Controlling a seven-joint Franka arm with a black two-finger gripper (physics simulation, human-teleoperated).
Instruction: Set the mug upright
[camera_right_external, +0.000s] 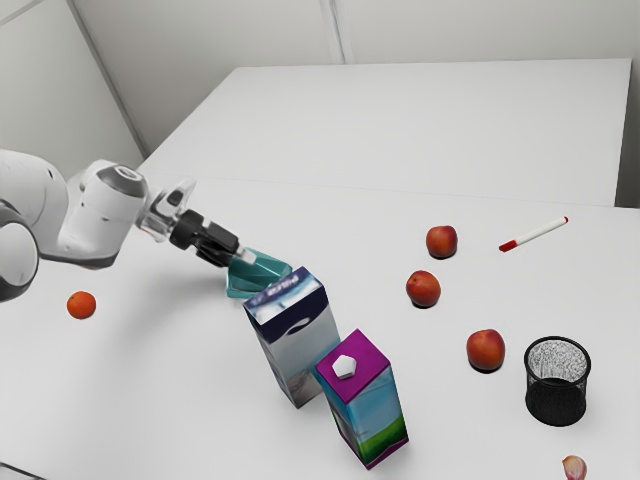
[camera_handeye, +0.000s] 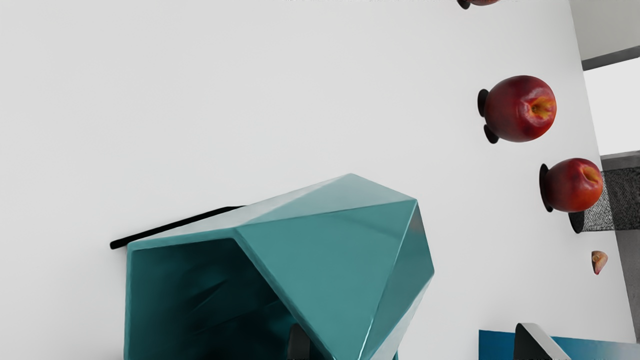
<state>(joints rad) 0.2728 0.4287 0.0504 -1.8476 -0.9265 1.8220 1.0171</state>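
The teal mug (camera_right_external: 262, 277) lies on its side on the white table (camera_right_external: 420, 130), so it is not upright. Its sides are flat and pointy, and its open mouth faces the gripper (camera_right_external: 243, 256). The gripper is wide open. One finger (camera_handeye: 299, 344) pokes into the mouth and the other is outside, with a bit of the mug's wall between them. There is a gap by the outside finger, so the mug isn't pinched.

If the gripper squeezes with just a little of the wall inside, I think the slanted side could slip out or make the mug spin. If it lets go while the mug is only partly tipped up, the mug could flop over again. Pushing the inside finger hard on the wall could make the mug slide.

The tall blue and white carton (camera_right_external: 295, 340) is very near the mug; I can't tell if they touch. A big swing that way could bump it, and it could fall on the purple-topped carton (camera_right_external: 365, 400) beside it. The three nectarines (camera_right_external: 423, 289) are farther off, but they're round and would roll if bumped.
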